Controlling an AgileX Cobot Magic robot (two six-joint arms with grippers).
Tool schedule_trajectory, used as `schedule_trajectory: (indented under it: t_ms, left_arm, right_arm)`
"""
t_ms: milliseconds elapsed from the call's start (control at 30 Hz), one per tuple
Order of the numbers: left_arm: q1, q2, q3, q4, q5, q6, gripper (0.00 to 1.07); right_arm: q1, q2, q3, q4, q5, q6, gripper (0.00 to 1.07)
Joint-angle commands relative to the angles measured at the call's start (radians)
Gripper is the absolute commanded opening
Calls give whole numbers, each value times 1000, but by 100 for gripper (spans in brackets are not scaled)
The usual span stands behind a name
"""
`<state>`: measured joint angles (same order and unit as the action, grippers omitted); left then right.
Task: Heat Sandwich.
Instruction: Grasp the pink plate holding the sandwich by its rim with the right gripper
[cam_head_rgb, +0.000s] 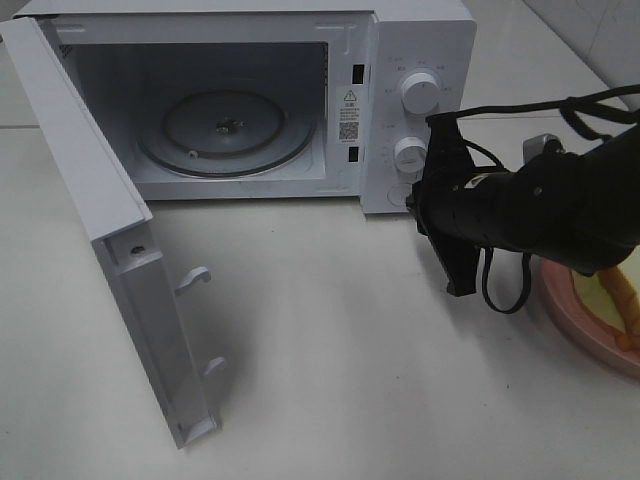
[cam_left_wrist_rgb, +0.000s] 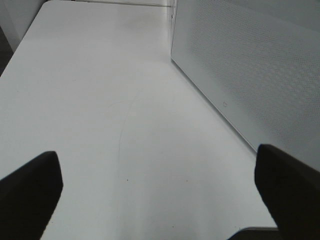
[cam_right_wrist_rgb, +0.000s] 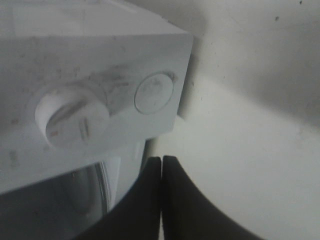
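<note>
The microwave (cam_head_rgb: 440, 60) is seen open, its door (cam_head_rgb: 110, 260) swung toward the front left of the bench (cam_head_rgb: 330, 350), the turntable (cam_head_rgb: 225, 130) bared. The right gripper (cam_right_wrist_rgb: 161, 162) is clenched on nothing by the panel's button (cam_right_wrist_rgb: 154, 93). The left gripper (cam_left_wrist_rgb: 160, 185) is spread, empty, over bare bench. The sandwich (cam_head_rgb: 608, 285) is found on its plate (cam_head_rgb: 570, 310) at the bench's right edge, half hidden by the right arm (cam_head_rgb: 570, 210). A rim grip is advised, then a level carry across the open front, kept clear of the door's edge.

The white table (cam_head_rgb: 330, 380) carries 1 open microwave (cam_head_rgb: 250, 90) and 1 pink plate (cam_head_rgb: 567, 308).
</note>
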<state>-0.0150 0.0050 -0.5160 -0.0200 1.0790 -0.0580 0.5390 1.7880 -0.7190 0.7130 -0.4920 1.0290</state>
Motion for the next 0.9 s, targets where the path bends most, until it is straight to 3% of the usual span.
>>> schedule_trajectory:
  t_ms: [33,133,433,667,767,900]
  left_arm:
    - [5,-4,1,-7,-4,-4,98]
    - [5,-4,1,-7,-4,-4,98]
    - [5,-4,1,-7,-4,-4,98]
    - [5,-4,1,-7,-4,-4,98]
    - [5,-4,1,-7,-4,-4,98]
    - [5,-4,1,-7,-4,-4,98]
  right_arm:
    - [-1,-51,4,-66,116,-119,0]
    - [-1,-73,4,-110,177,-175,0]
    - [-95,-217,2,-470,528,-260,1]
    - [-147,-276,-6,-495,714,-452,3]
    - [-164,-279,-51,-502,888,-618,4]
    - [-164,-285,-94,-553,978,-755,5]
